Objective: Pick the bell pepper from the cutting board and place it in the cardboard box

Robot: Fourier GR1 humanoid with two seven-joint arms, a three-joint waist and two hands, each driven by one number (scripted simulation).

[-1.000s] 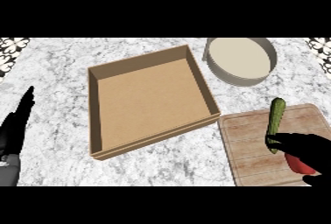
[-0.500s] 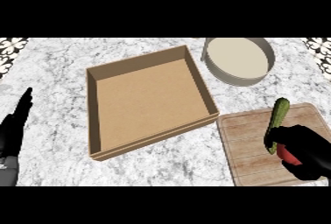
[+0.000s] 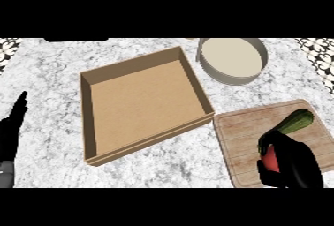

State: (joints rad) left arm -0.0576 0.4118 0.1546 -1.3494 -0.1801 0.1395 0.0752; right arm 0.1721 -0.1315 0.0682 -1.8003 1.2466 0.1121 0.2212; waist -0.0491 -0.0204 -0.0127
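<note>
Your right hand sits over the near right part of the board. Its fingers and thumb are curled round the pepper, so it is gripping it. You see only a red sliver of the pepper between the black fingers, and you cannot tell whether it rests on the board or is raised off it. Just beyond the hand a zucchini lies slanted on the board, its near end hidden by the fingers. The box lies left of the board, its right corner just beside the board's far left corner, and you can see its brown floor from wall to wall. The pepper is well apart from it, outside its walls. Beyond the board, near the box's far right corner, stands a round bowl with a grey wall and a plain pale inside. Your left hand rests at the view's left edge, open, fingers straight and pointing up, apart from the box, over the counter.
</note>
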